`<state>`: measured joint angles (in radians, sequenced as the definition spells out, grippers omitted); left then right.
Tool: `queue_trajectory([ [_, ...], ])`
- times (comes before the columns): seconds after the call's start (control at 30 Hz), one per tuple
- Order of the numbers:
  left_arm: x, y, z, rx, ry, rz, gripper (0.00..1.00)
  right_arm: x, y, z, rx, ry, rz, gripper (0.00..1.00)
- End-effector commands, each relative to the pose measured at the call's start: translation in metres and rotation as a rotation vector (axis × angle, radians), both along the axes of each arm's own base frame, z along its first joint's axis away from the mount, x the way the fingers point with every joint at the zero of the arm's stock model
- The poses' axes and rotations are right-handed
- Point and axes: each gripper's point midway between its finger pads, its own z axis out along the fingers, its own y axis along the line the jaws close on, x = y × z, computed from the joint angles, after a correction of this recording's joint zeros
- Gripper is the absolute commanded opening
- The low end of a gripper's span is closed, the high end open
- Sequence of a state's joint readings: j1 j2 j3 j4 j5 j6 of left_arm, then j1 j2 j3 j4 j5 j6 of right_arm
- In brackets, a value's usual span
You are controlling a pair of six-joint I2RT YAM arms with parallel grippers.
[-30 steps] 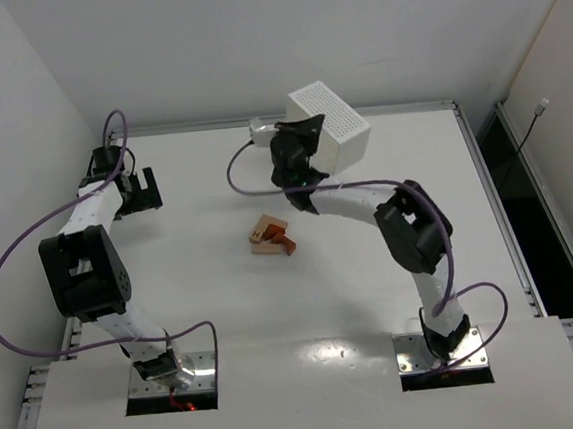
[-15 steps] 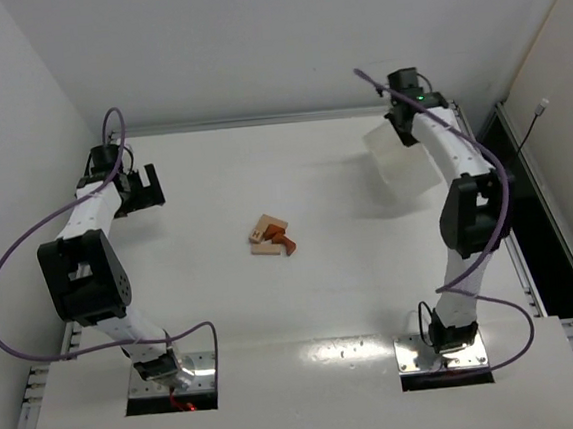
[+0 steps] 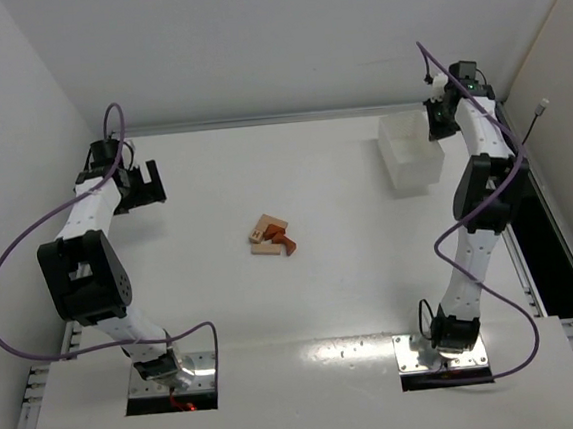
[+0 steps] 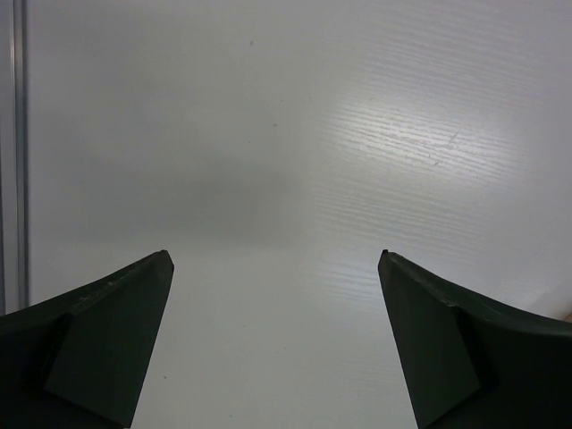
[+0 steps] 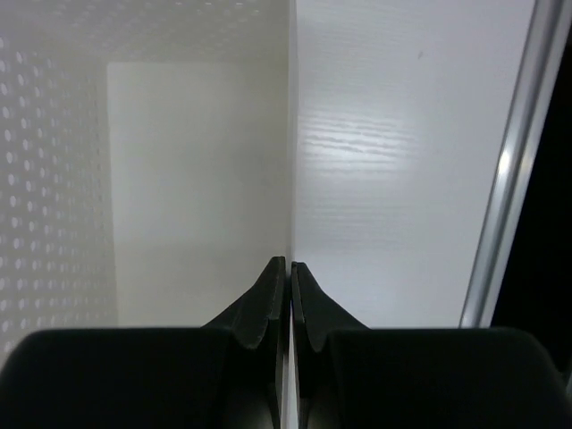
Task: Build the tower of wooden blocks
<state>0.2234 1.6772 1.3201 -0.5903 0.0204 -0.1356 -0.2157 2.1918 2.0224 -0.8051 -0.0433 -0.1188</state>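
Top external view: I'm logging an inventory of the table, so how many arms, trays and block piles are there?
Arms: 2, left arm and right arm
White tray: 1
Block pile: 1, single blocks too small to count
Total: 4

Overhead cam sits high behind the arm bases (image 3: 170, 370), which line the bottom edge, and looks down on the whole table (image 3: 304, 303). Left wrist cam hangs close over bare tabletop, left gripper (image 4: 275, 259) poking in at both lower corners. Right wrist cam is jammed right against the white tray (image 5: 54, 179), right gripper (image 5: 288, 268) at bottom centre. The white tray (image 3: 409, 154) also shows upper right in the overhead.
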Motion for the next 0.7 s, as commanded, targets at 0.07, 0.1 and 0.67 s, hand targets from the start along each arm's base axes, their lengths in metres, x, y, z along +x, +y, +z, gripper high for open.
queue_trajectory([
  [0.07,0.0,0.0,0.023,0.037,-0.031,-0.015,0.99,0.034,-0.009,0.008,0.074,-0.11,0.02,0.0],
  [0.1,-0.003,0.003,0.019,0.05,-0.018,-0.004,0.99,0.037,-0.016,0.007,0.065,-0.119,0.02,0.0],
  [0.67,-0.005,0.002,0.004,0.041,0.021,-0.005,0.99,0.041,-0.054,-0.007,-0.014,-0.116,-0.046,0.75],
])
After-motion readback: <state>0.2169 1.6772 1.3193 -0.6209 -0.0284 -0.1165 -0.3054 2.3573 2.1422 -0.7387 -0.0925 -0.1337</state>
